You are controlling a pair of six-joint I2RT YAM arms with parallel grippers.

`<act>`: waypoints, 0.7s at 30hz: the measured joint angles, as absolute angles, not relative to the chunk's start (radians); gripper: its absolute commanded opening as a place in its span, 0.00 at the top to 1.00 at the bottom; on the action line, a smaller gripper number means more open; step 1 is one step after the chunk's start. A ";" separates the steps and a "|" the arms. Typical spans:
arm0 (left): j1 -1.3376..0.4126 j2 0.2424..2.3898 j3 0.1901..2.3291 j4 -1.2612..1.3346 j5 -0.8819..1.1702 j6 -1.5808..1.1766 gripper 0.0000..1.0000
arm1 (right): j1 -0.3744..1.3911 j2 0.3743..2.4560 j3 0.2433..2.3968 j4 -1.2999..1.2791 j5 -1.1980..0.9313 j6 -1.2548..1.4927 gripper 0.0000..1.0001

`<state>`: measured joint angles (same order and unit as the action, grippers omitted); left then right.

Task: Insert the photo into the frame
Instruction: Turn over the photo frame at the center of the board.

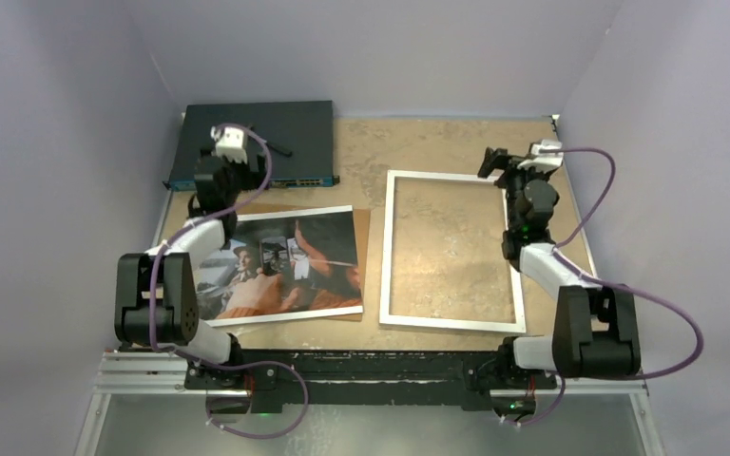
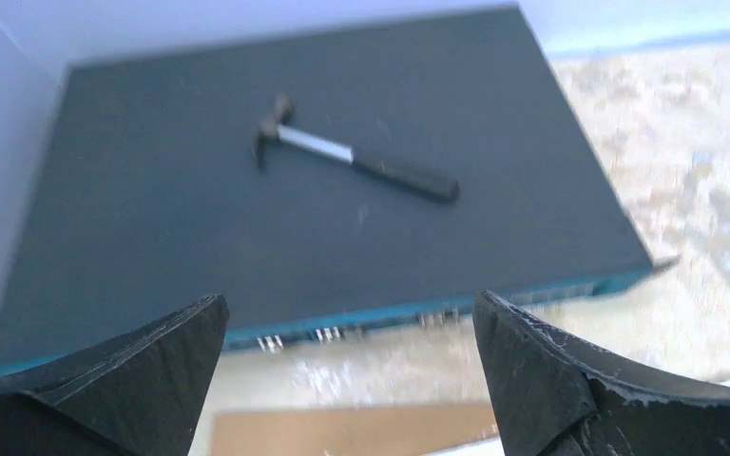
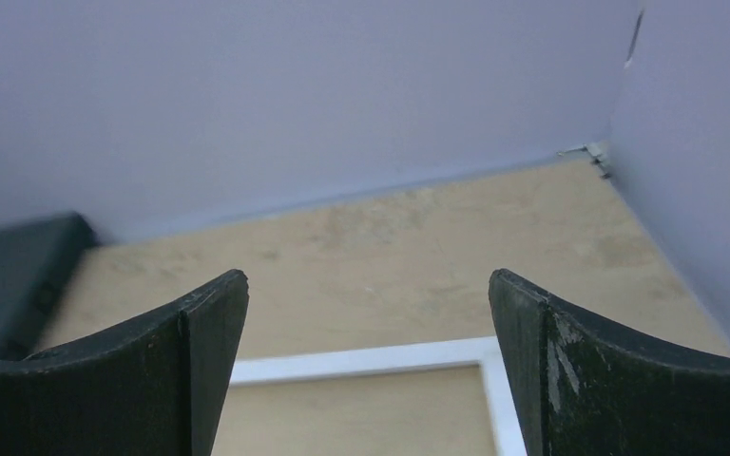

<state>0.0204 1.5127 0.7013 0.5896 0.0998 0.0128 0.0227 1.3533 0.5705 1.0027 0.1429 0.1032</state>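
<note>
The photo (image 1: pixel 285 266) lies face up at the left, white-bordered with a reddish-brown picture, on top of a brown backing board (image 1: pixel 365 228). To its right the white frame (image 1: pixel 387 247) lies flat, and the tabletop shows through it. My left gripper (image 1: pixel 207 163) hangs open above the far edge of the board (image 2: pixel 342 432). In the left wrist view the gripper (image 2: pixel 350 299) has nothing between its fingers. My right gripper (image 1: pixel 496 161) hovers open over the frame's far right corner (image 3: pixel 489 356). In the right wrist view the gripper (image 3: pixel 368 275) is empty too.
A flat dark box (image 1: pixel 276 128) with a teal front edge sits at the back left, and a small hammer (image 2: pixel 352 157) lies on it. Grey walls close in the table at the back and both sides. Bare tan tabletop (image 1: pixel 437 142) lies beyond the frame.
</note>
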 measured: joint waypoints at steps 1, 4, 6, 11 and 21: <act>0.022 1.506 0.782 0.510 0.096 0.024 0.01 | 0.020 1.332 0.604 0.965 0.139 0.158 0.01; 0.025 1.490 0.954 0.308 0.084 0.050 0.06 | -0.003 1.301 0.685 0.780 0.131 0.398 0.01; 0.027 1.490 1.022 0.197 0.079 0.058 0.08 | -0.025 1.322 0.737 0.676 0.113 0.468 0.01; 0.032 1.547 1.192 -0.112 0.076 0.068 0.14 | 0.104 1.458 0.964 0.360 0.234 0.512 0.01; 0.033 1.639 1.322 -0.424 0.075 0.064 0.14 | 0.593 1.625 1.139 0.022 0.495 0.518 0.01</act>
